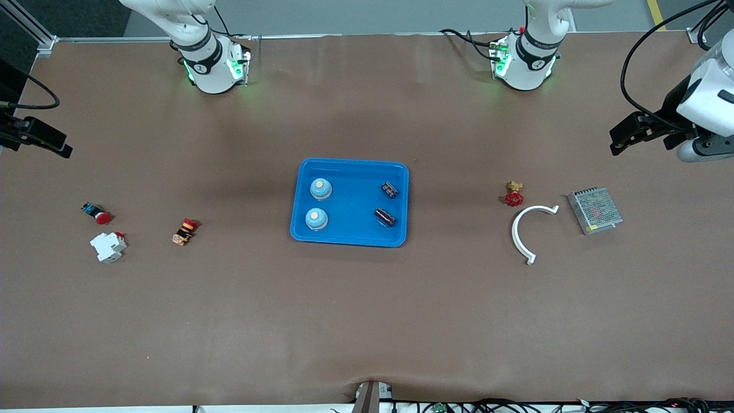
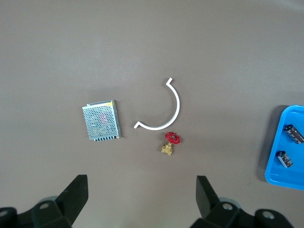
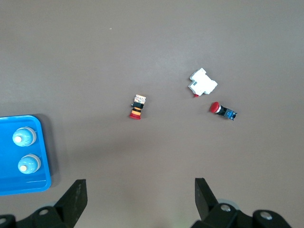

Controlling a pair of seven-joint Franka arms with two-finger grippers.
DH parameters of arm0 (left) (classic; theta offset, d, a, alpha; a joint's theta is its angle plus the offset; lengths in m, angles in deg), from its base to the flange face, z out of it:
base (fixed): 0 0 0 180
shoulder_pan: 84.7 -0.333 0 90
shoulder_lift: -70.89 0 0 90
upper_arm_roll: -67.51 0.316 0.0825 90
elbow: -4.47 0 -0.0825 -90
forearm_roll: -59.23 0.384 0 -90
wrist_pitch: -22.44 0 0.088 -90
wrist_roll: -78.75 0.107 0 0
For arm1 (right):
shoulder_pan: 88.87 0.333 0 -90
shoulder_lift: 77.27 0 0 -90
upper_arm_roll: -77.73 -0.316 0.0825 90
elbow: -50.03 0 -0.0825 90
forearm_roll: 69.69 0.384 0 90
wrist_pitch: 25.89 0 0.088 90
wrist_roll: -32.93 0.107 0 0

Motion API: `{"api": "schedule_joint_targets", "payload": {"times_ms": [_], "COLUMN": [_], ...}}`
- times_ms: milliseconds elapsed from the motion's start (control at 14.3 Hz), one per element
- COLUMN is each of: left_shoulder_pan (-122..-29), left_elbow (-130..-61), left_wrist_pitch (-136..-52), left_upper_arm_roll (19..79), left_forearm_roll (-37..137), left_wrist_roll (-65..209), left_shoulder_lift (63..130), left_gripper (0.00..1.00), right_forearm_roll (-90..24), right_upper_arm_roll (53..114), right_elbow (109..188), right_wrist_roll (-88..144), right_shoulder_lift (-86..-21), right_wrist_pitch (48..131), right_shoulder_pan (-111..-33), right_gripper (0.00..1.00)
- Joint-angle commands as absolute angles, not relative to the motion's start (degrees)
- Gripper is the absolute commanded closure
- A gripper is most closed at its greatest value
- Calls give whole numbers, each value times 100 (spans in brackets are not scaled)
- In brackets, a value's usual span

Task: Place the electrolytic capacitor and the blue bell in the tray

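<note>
The blue tray [image 1: 352, 202] lies in the middle of the table. In it stand two blue bells [image 1: 320, 188] [image 1: 316, 218] at the right arm's end, and two dark electrolytic capacitors [image 1: 390, 190] [image 1: 385, 217] lie at the left arm's end. My left gripper [image 1: 616, 143] hangs open and empty over bare table at the left arm's end; in its wrist view the gripper [image 2: 141, 190] sees the tray's edge [image 2: 280, 175] with both capacitors [image 2: 294, 134] [image 2: 285, 158]. My right gripper [image 1: 60, 146] [image 3: 140, 192] hangs open and empty over the right arm's end, with the tray [image 3: 9, 183] and bells [image 3: 23, 137] [image 3: 29, 164] in its view.
Toward the left arm's end lie a red-handled brass valve [image 1: 514, 195], a white curved strip [image 1: 526, 229] and a metal mesh box [image 1: 594, 210]. Toward the right arm's end lie a red push button [image 1: 97, 213], a white breaker [image 1: 108, 246] and a small orange-black part [image 1: 184, 231].
</note>
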State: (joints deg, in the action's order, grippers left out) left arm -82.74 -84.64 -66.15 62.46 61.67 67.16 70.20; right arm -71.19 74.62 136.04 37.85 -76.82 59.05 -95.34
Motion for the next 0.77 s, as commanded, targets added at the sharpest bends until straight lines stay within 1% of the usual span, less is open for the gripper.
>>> {"api": "schedule_joint_targets", "payload": {"times_ms": [0, 210, 699], "left_shoulder_pan": [-8294, -8294, -8250], "left_elbow": [-8412, -8412, -8421], "left_wrist_pitch": [-6546, -6537, -6519], "left_upper_arm_roll": [6267, 6267, 6232], "left_forearm_roll": [6064, 6064, 6064], "left_wrist_roll": [6865, 6873, 6882], "left_shoulder_lift": [7001, 7001, 7019], "left_gripper": [0, 0, 0], "right_forearm_roll": [-7013, -6838, -6837], "right_upper_arm_roll": [7378, 7386, 7395], "right_elbow": [13757, 13801, 13748], "right_wrist_roll": [3794, 3794, 3803], "right_shoulder_lift": [-7868, -7876, -7999], "right_wrist_pitch": [6137, 6278, 6208], "right_shoulder_pan": [-9573, -9581, -9590], "right_gripper": [0, 0, 0]}}
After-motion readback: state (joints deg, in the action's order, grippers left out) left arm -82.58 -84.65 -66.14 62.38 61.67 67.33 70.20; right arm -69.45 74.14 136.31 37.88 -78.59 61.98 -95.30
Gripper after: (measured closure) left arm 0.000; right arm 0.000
